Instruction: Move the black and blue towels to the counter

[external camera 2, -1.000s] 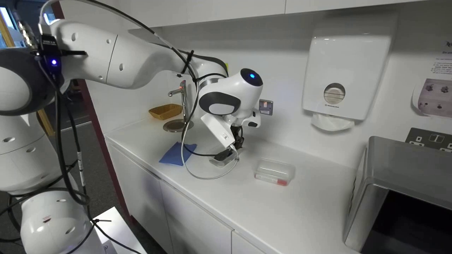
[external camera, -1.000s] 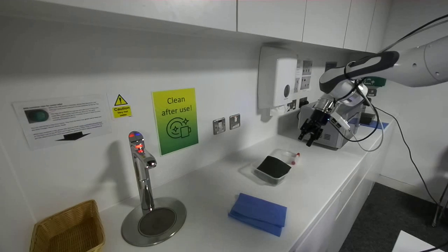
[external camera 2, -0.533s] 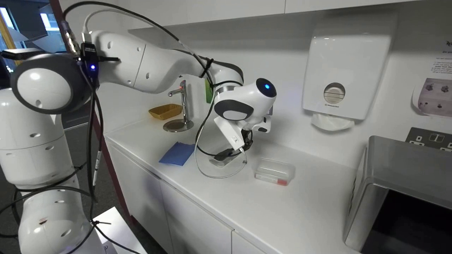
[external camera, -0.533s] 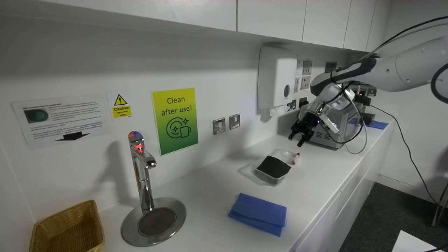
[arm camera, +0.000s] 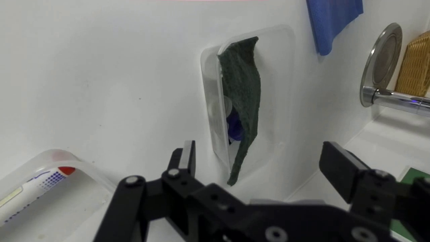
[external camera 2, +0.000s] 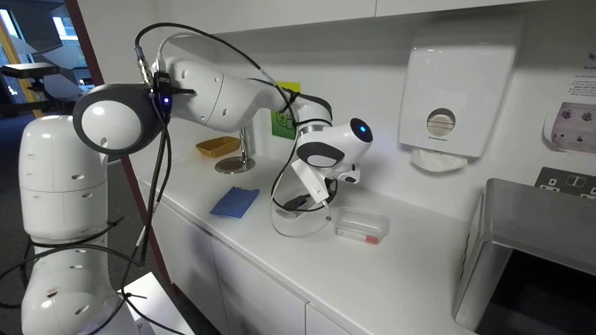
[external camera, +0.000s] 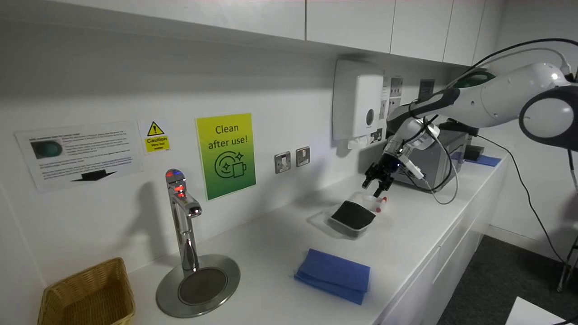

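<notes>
The black towel (external camera: 354, 215), dark greenish in the wrist view, lies draped in a clear plastic tub (arm camera: 212, 101) on the white counter (external camera: 415, 225). Flat and folded on that same counter, the blue towel (external camera: 335, 273) rests between the tub and the tap; part of it shows at the top of the wrist view. My gripper (external camera: 370, 190) hangs above the counter, behind the tub in this exterior view, over a second clear box. Its jaws stand wide apart with nothing gripped; in the wrist view, the black towel (arm camera: 243, 80) appears beyond and between the fingertips.
The second clear box (external camera 2: 361, 218) holds a red-capped marker (arm camera: 30, 191). A purple-blue item (arm camera: 235, 126) sits under the black towel. A chrome tap (external camera: 184, 225) and wicker basket (external camera: 88, 298) stand at one end, a grey microwave (external camera 2: 535, 223) at the other. A dispenser (external camera 2: 461, 88) hangs above.
The arm has swung along the counter, carrying the open gripper lower and closer to the tub with the black towel. Both towels and the tubs have stayed put.
</notes>
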Available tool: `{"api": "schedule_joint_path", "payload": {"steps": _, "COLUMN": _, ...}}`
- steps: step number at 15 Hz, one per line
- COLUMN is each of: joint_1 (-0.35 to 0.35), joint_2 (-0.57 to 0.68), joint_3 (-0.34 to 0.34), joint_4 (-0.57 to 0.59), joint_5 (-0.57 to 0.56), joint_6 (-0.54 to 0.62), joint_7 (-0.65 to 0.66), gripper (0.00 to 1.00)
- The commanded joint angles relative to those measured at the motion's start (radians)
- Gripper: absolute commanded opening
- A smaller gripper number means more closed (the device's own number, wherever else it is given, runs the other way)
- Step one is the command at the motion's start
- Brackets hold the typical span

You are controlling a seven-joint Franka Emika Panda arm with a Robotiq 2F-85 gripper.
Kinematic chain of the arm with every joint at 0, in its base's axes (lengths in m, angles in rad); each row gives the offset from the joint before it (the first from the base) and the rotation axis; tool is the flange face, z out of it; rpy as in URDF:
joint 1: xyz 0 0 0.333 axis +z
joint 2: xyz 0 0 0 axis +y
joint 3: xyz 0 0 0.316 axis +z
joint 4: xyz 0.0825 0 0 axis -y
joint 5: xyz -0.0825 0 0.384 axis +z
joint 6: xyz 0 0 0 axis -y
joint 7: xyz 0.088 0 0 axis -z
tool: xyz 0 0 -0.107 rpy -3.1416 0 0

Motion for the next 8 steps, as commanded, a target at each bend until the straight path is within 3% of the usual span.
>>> {"api": "schedule_joint_path", "payload": {"steps": 1, "joint_1": -0.038, "joint_2": 0.035, "joint_3": 0.044, "joint_4": 0.064, "joint_5": 0.020, "joint_6": -0.068, "joint_7": 0.009, "gripper": 1.00}}
{"api": "schedule_joint_path", "payload": {"steps": 8, "joint_1": -0.041, "joint_2": 0.050, "joint_3": 0.078, "joint_4": 0.085, "joint_5": 0.025, "joint_6": -0.091, "joint_7": 0.001, "gripper": 1.00}}
